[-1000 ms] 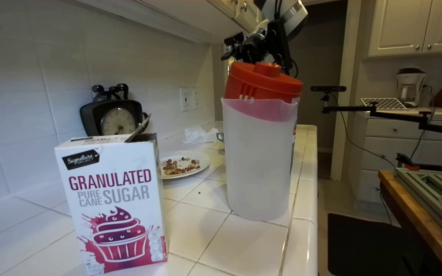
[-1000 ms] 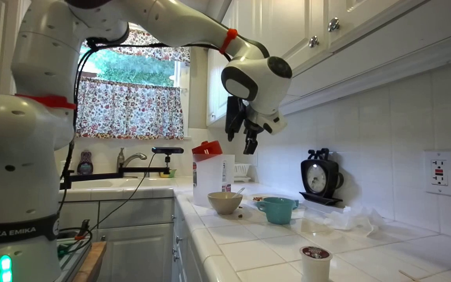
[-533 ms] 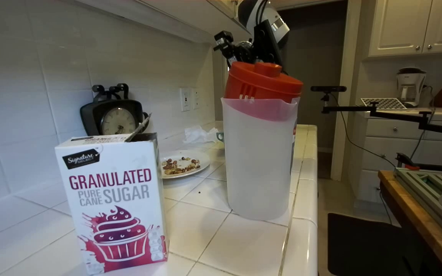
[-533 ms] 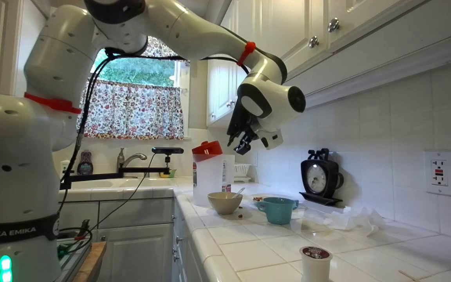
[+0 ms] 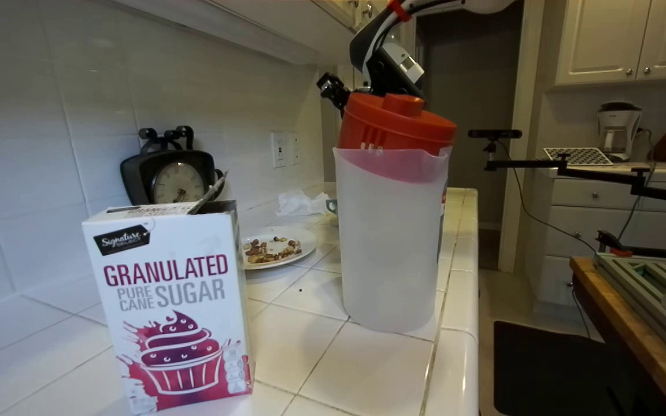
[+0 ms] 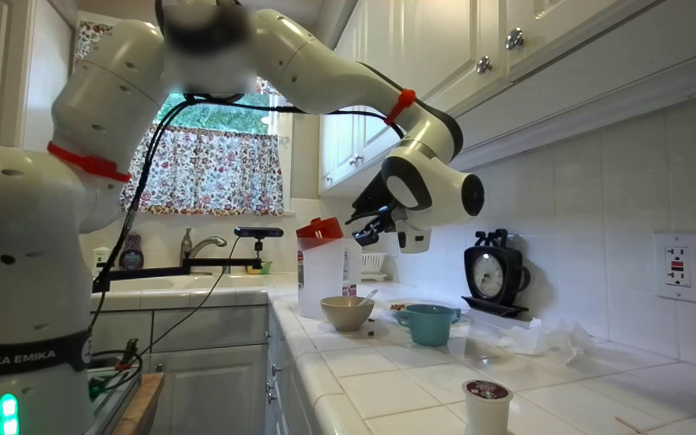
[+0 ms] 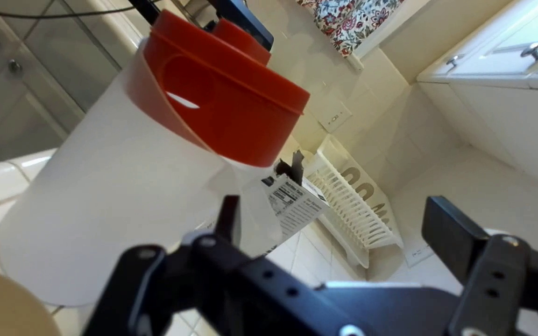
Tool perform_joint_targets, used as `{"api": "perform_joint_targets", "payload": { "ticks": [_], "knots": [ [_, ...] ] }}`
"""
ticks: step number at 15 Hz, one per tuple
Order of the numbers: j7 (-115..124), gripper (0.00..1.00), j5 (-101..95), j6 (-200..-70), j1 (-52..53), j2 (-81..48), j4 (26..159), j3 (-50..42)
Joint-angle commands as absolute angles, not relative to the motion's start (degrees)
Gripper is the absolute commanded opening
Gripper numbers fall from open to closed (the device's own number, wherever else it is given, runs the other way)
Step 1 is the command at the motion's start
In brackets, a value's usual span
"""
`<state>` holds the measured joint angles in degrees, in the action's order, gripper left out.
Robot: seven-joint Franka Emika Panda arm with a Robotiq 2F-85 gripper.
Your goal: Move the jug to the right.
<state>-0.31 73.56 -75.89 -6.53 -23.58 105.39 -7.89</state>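
The jug (image 5: 391,248) is a tall translucent white pitcher standing upright on the tiled counter near its open edge. Its red-orange lid (image 5: 396,124) sits tilted in the mouth. In an exterior view the jug (image 6: 321,278) stands behind the beige bowl. My gripper (image 6: 365,226) is above counter height, beside the jug's top, tilted with its fingers towards the jug. In the wrist view my gripper (image 7: 339,221) is open with nothing between the fingers. The jug (image 7: 124,186) lies to the left there, with one finger overlapping its side. Whether that finger touches it, I cannot tell.
A beige bowl (image 6: 347,314) with a spoon stands close to the jug. A teal cup (image 6: 428,329), a plate (image 5: 305,237) of nuts, a clock (image 6: 488,275) and a coffee pod (image 6: 487,411) are nearby. The sugar box (image 5: 171,312) and dish rack (image 7: 357,205) lie beyond.
My gripper has tilted from pointing downward to pointing towards the jug. The arm reaches further over the counter. The jug has not moved.
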Motion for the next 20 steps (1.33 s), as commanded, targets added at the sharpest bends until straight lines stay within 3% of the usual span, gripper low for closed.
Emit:
{"api": "perform_joint_targets", "payload": {
  "ticks": [1,20],
  "knots": [
    [9.37,1.0,71.8,-73.18,-6.98,-26.11,101.73,-7.6],
    [19.01,1.0,68.07,-68.08,-3.77,-33.09,94.52,-4.11]
  ]
}}
